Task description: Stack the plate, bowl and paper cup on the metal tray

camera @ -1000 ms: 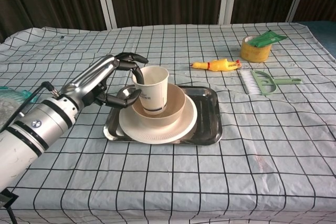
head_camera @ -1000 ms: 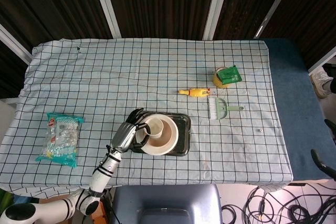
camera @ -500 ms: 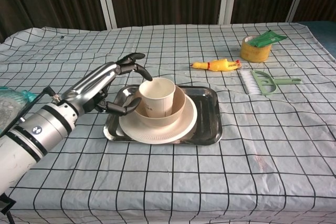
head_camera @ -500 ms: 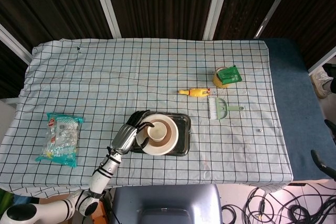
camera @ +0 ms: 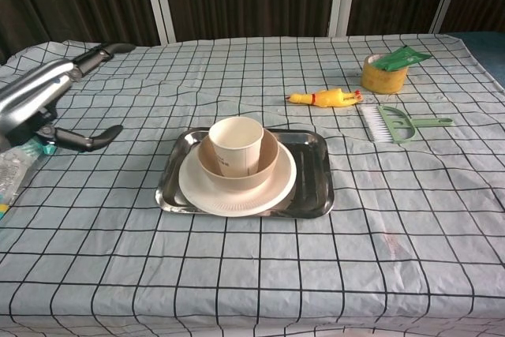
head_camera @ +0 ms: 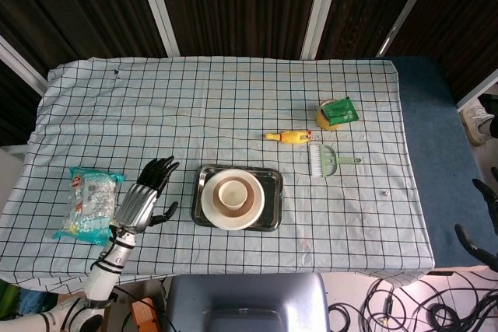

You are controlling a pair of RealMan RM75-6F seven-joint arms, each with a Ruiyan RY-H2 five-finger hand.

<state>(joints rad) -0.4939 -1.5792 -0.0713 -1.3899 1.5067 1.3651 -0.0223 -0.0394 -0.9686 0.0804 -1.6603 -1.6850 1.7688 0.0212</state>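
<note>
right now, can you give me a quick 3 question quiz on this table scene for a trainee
1. True or false: the paper cup stands upright inside the bowl.
2. What lies directly under the bowl? A) the plate B) the green brush C) the snack bag
3. Fill in: the left hand holds ____, its fingers spread, left of the metal tray.

Key: 1 true; 2 A; 3 nothing.
</note>
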